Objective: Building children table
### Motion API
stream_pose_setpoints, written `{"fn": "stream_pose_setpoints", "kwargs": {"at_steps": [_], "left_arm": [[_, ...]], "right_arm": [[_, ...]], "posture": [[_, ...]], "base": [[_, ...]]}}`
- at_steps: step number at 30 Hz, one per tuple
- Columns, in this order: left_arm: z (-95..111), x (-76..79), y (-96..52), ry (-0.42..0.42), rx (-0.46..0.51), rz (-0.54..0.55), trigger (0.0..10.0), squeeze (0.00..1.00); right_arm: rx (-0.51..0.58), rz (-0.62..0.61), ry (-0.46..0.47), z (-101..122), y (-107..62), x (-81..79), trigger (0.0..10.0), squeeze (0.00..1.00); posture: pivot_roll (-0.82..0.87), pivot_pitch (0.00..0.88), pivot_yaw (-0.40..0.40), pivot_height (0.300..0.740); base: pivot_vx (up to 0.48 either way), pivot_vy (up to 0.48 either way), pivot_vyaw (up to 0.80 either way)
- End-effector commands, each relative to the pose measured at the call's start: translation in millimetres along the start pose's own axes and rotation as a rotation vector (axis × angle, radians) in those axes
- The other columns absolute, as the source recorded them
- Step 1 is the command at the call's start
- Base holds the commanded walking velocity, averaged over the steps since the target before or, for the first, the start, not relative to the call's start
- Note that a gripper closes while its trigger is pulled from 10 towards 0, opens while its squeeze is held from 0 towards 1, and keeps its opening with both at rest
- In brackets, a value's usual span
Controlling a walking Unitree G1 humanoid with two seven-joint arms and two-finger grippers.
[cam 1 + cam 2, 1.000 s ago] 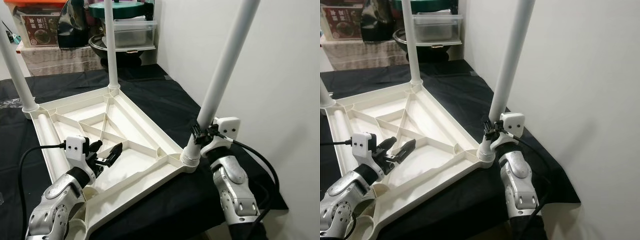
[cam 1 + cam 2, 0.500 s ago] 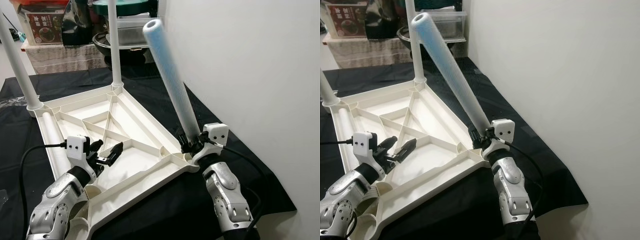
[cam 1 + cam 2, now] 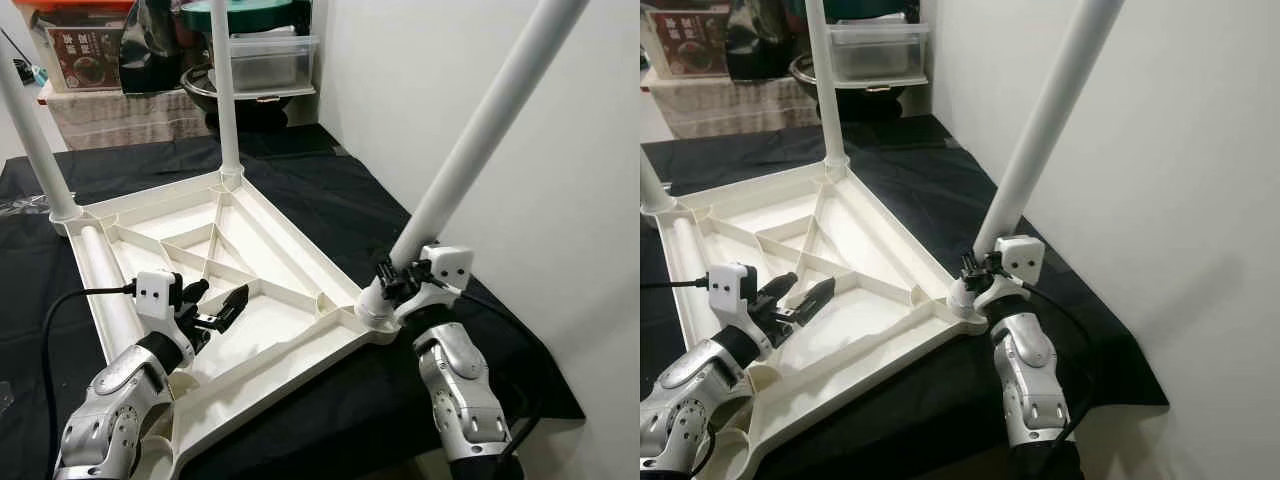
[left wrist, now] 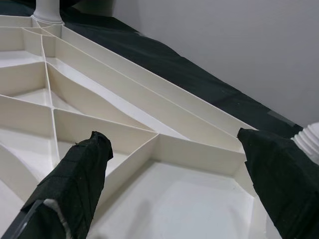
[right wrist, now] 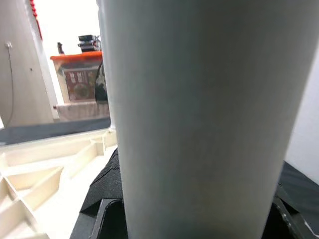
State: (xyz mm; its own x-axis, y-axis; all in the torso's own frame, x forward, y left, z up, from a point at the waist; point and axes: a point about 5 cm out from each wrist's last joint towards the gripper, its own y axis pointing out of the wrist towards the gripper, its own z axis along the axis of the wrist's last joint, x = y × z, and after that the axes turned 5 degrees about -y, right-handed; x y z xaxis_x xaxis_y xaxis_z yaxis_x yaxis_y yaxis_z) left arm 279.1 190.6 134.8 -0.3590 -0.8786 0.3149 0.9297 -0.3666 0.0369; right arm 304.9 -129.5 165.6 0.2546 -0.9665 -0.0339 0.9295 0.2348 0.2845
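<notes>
A white plastic children's tabletop (image 3: 255, 290) lies upside down, ribbed underside up, on a black cloth (image 3: 330, 200) across the centre of the frame. Two white legs stand upright in its far corners: one at upper left (image 3: 35, 140), one at upper centre (image 3: 225, 100). A further white tube (image 3: 100, 285) lies flat along the tabletop's left edge.

The right gripper (image 3: 400, 285), at lower right of centre, has its jaws clamped on the base of a third leg (image 3: 480, 130). This leg tilts away to the upper right, its threaded foot at the tabletop's near right corner socket (image 3: 372, 312). Whether the thread is seated cannot be told.

The left gripper (image 3: 215, 310), at lower left, hovers just above the ribbed underside with jaws apart and holding nothing.

Storage boxes (image 3: 85, 50) and a clear container (image 3: 270, 62) are stacked at the top of the frame beyond the cloth
</notes>
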Motion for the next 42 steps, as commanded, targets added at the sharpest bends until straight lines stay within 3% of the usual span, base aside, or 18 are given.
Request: {"fn": "stream_pose_setpoints", "kwargs": {"at_steps": [1, 5, 6, 7, 9, 10, 12, 14, 19, 24, 42], "left_arm": [[1, -0.8, 0.9, 0.018, -0.013, -0.018, 10.0, 0.00], [2, 0.1, 0.9, 0.018, -0.020, -0.043, 10.0, 0.00], [8, 12.2, -0.6, 0.033, -0.059, -0.201, 10.0, 0.00], [8, 12.2, -0.6, 0.033, -0.059, -0.201, 10.0, 0.00], [19, 28.6, -2.9, 0.077, -0.114, -0.415, 10.0, 0.00], [19, 28.6, -2.9, 0.077, -0.114, -0.415, 10.0, 0.00], [28, 33.4, -1.8, 0.104, -0.136, -0.506, 10.0, 0.00], [28, 33.4, -1.8, 0.104, -0.136, -0.506, 10.0, 0.00], [42, 33.0, 3.2, 0.167, -0.167, -0.585, 10.0, 0.00], [45, 28.8, 4.7, 0.226, -0.196, -0.597, 10.0, 0.00], [38, 36.8, 21.0, 0.206, -0.232, -0.658, 10.0, 0.00]], "right_arm": [[0.062, 0.019, 0.019, 20, 10.4, 0.7, 0.0, 0.00], [0.088, 0.037, 0.027, 29, 15.5, 0.1, 0.0, 0.00], [0.145, 0.127, 0.087, 53, 30.0, -9.1, 0.0, 0.00], [0.145, 0.127, 0.087, 53, 30.0, -9.1, 0.0, 0.00], [0.191, 0.284, 0.161, 76, 41.9, -31.6, 0.0, 0.00], [0.191, 0.284, 0.161, 76, 41.9, -31.6, 0.0, 0.00], [0.200, 0.380, 0.195, 83, 45.5, -47.9, 0.0, 0.00], [0.200, 0.380, 0.195, 83, 45.5, -47.9, 0.0, 0.00], [0.174, 0.482, 0.207, 79, 45.4, -73.2, 0.0, 0.00], [0.142, 0.577, 0.195, 78, 39.4, -83.6, 0.0, 0.00], [0.126, 0.727, 0.243, 82, 24.3, -108.4, 0.0, 0.00]], "posture": [[-0.02, 0.000, -0.060, 0.740], [-0.02, 0.000, -0.060, 0.740], [-0.02, 0.000, -0.059, 0.740], [-0.02, 0.000, -0.059, 0.740], [-0.01, 0.000, -0.058, 0.740], [-0.01, 0.000, -0.058, 0.740], [-0.01, 0.000, -0.057, 0.740], [-0.01, 0.000, -0.057, 0.740], [-0.01, 0.000, -0.051, 0.740], [-0.01, 0.000, -0.048, 0.740], [-0.03, 0.000, -0.030, 0.740]], "base": [[0.000, 0.000, 0.00], [0.000, 0.000, 0.00], [0.000, 0.000, 0.00], [0.000, 0.000, 0.00], [0.000, 0.000, 0.00], [0.000, 0.000, 0.00], [0.000, 0.000, 0.00], [0.000, 0.000, 0.00], [0.000, 0.000, 0.00], [0.000, 0.000, 0.00], [0.000, 0.000, 0.00]]}}
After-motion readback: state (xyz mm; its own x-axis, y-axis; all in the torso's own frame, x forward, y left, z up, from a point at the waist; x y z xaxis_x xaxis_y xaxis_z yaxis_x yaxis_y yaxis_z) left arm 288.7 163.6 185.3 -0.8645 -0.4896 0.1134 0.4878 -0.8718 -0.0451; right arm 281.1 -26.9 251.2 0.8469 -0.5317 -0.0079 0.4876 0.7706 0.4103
